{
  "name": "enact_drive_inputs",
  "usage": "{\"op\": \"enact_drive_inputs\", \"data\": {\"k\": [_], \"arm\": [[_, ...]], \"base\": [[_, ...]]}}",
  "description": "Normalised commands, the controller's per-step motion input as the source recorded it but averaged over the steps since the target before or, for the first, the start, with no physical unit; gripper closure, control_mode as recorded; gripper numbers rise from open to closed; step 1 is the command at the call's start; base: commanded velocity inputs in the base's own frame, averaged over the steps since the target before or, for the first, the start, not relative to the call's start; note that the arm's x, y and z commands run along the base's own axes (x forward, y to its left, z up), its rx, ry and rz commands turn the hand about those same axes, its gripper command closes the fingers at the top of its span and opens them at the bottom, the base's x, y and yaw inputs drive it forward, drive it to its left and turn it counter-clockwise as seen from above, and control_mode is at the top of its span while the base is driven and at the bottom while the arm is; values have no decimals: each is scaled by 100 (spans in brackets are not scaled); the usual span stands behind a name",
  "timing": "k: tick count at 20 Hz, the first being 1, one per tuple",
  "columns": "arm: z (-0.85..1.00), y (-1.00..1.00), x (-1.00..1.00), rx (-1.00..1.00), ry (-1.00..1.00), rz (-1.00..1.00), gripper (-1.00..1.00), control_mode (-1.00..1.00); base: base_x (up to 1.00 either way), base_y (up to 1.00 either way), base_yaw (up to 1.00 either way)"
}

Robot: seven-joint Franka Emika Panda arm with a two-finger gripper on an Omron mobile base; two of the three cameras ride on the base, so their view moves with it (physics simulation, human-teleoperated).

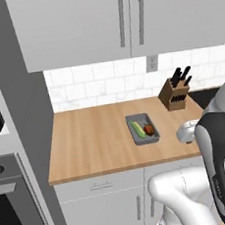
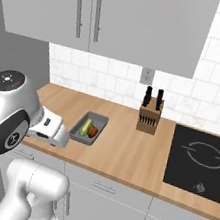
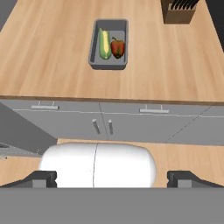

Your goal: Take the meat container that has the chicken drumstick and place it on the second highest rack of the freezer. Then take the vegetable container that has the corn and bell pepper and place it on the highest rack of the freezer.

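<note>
From the left, my vegetable container (image 1: 143, 128) with corn (image 1: 137, 129) and bell pepper (image 1: 149, 128) sits on the surface (image 1: 93, 141) left of the knife block (image 1: 175, 95), from the right likewise, freezing it apparently remains, my hand (image 3: 112, 180) wide open, empty.

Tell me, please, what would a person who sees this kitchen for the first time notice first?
Most striking is the grey tray in the middle of the wooden counter, holding a yellow-green corn cob and a red bell pepper side by side. Behind it, near the tiled wall, stands a knife block, with a black cooktop to its right. The open hand is back from the counter's edge, holding nothing.
</note>
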Motion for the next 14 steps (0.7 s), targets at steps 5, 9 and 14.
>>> {"op": "enact_drive_inputs", "data": {"k": [5,9,14], "arm": [[-1,0,8,0,0,0,-100,-100],[-1,10,68,0,2,0,-100,-100],[-9,9,93,0,4,0,-100,-100]], "base": [[0,0,0],[0,0,0],[0,0,0]]}}
